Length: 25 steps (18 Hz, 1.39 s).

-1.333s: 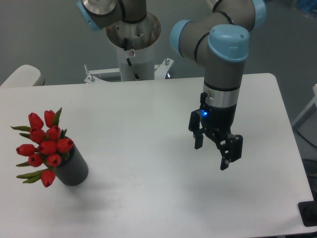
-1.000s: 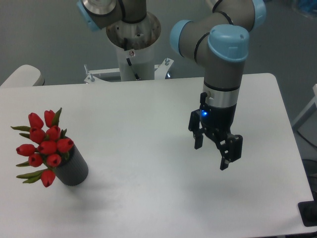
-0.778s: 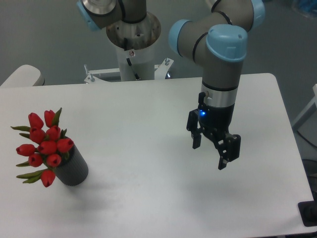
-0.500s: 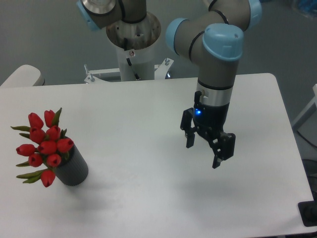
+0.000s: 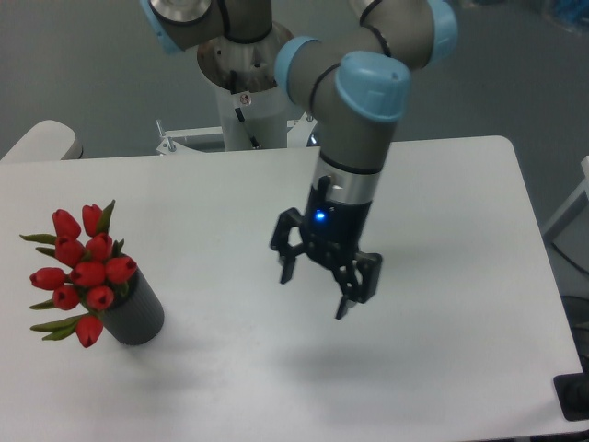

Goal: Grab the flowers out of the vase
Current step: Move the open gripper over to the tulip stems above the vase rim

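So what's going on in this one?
A single robot arm is on its way to a bunch of red flowers standing in a dark grey vase at the left side of the white table. Its tool hangs open and empty above the middle of the table, having moved left over the last second, though a clear stretch of table still separates it from the vase. The flowers have not been touched and sit as before.
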Available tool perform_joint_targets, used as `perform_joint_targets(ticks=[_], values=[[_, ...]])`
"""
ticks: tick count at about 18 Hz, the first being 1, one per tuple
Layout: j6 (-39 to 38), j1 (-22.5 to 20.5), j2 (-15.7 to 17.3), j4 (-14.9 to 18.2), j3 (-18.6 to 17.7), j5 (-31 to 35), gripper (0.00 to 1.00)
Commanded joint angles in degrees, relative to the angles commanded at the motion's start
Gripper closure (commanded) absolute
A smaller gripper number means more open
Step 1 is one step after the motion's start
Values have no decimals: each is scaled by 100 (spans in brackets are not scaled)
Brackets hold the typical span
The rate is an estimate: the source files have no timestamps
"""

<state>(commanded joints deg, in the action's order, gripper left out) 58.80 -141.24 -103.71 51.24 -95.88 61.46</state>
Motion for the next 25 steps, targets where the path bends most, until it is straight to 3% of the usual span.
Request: perform_joint_targets(ticks=[9, 14, 20, 25], values=[[-211, -360, 132, -79, -844, -2778, 0], [-18, -98, 238, -202, -1178, -2815, 0], [298, 430, 141, -369, -1232, -2806, 0], [430, 676, -8, -773, -1381, -2780, 0]])
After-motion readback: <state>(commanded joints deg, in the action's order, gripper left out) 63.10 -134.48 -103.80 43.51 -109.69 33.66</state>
